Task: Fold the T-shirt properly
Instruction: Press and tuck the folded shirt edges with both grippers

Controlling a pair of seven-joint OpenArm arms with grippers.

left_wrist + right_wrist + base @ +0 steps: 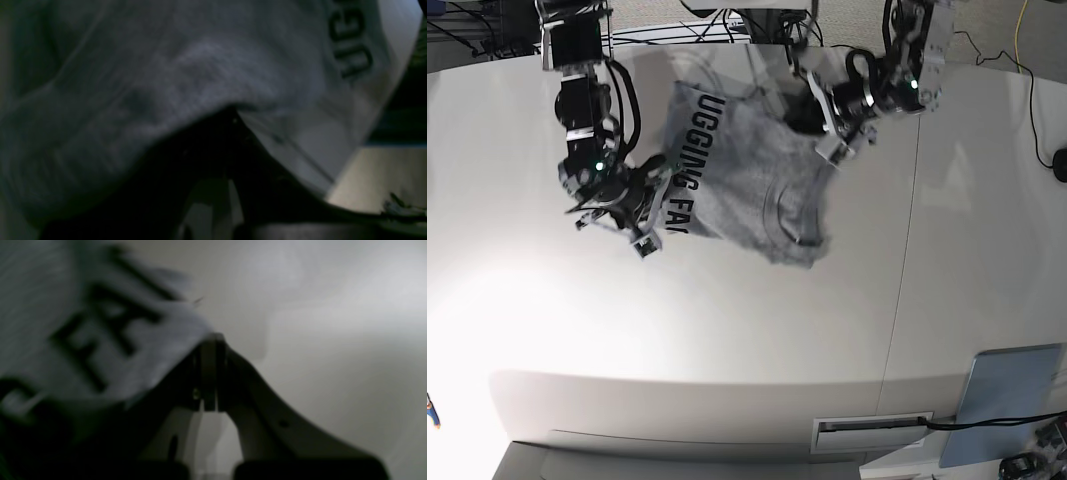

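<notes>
The grey T-shirt (747, 175) is held up crumpled over the white table (727, 330), its black lettering facing up along the left side. My right gripper (651, 236) is at the shirt's left edge by the letters. In the right wrist view its jaws (210, 340) are shut, with the lettered cloth (110, 330) pinched at the tips. My left gripper (831, 150) is at the shirt's far right edge. In the left wrist view the grey fabric (186, 73) drapes over the dark fingers (233, 116), which are shut on it.
A seam (905, 260) runs down the table on the right. A grey-blue panel (1015, 400) stands at the front right corner. Cables (727, 30) lie behind the shirt, and a small black object (1060, 165) sits at the right edge.
</notes>
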